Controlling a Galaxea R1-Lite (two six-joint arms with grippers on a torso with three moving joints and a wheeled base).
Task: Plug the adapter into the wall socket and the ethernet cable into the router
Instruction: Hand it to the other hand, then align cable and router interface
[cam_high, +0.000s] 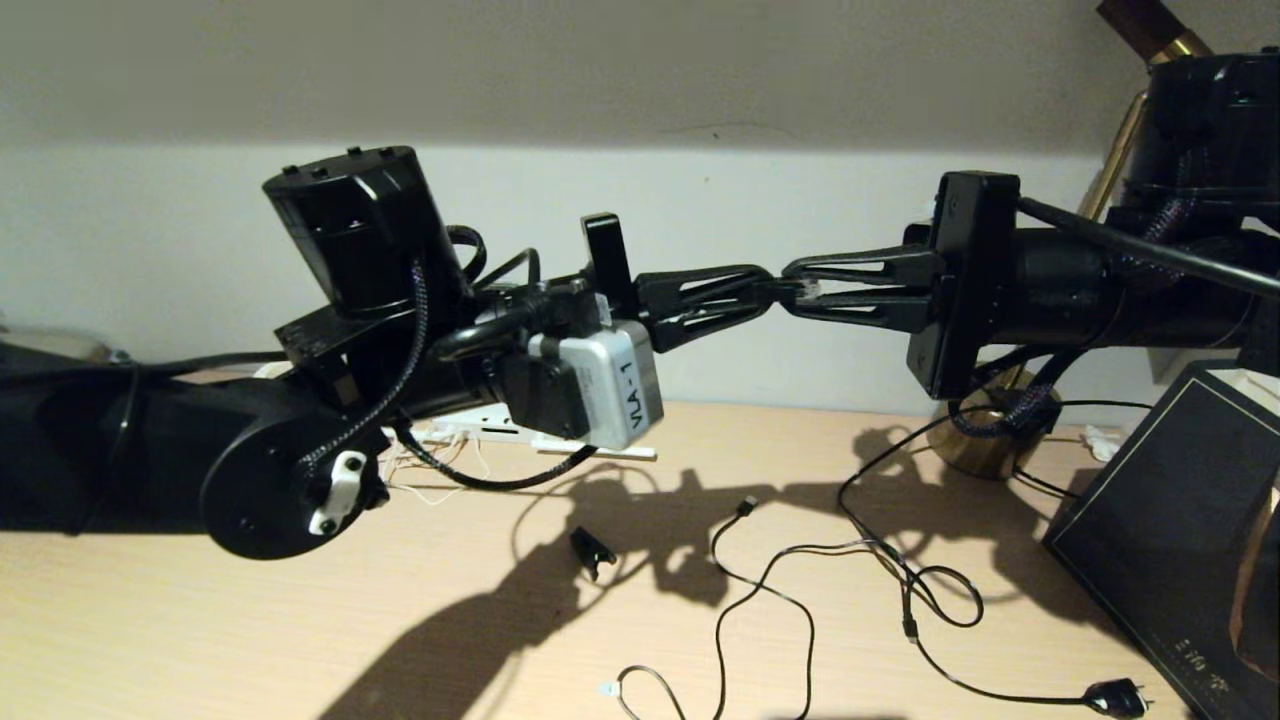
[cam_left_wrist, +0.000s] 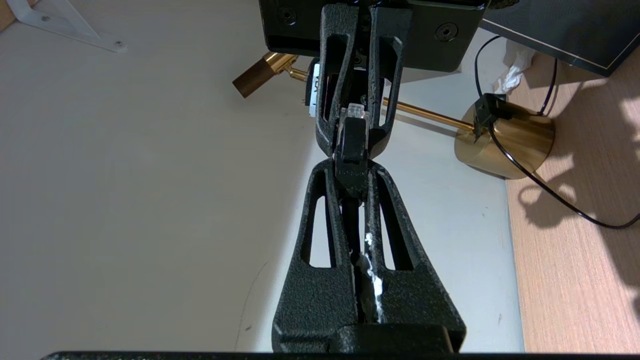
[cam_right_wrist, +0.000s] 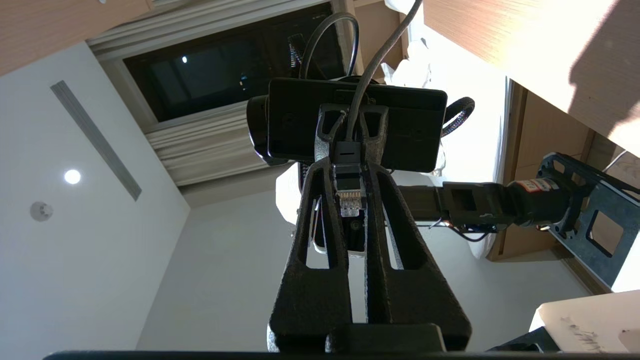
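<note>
Both grippers meet tip to tip in mid-air above the desk. The ethernet cable's clear plug (cam_high: 808, 291) lies between them. My left gripper (cam_high: 772, 293) is shut on the plug's black boot (cam_left_wrist: 353, 150), and the cable runs back between its fingers. My right gripper (cam_high: 797, 291) is shut on the clear plug tip (cam_right_wrist: 349, 199), whose gold contacts show. A flat white piece with a thin white stick, seemingly the router (cam_high: 497, 426), lies mostly hidden behind my left arm. The adapter and the wall socket are out of view.
On the wooden desk (cam_high: 200, 620) lie a black cable with a USB-like tip (cam_high: 745, 507), a black cable with a mains plug (cam_high: 1115, 697) and a small black clip (cam_high: 592, 550). A brass lamp base (cam_high: 985, 440) and a dark box (cam_high: 1180, 520) stand at the right.
</note>
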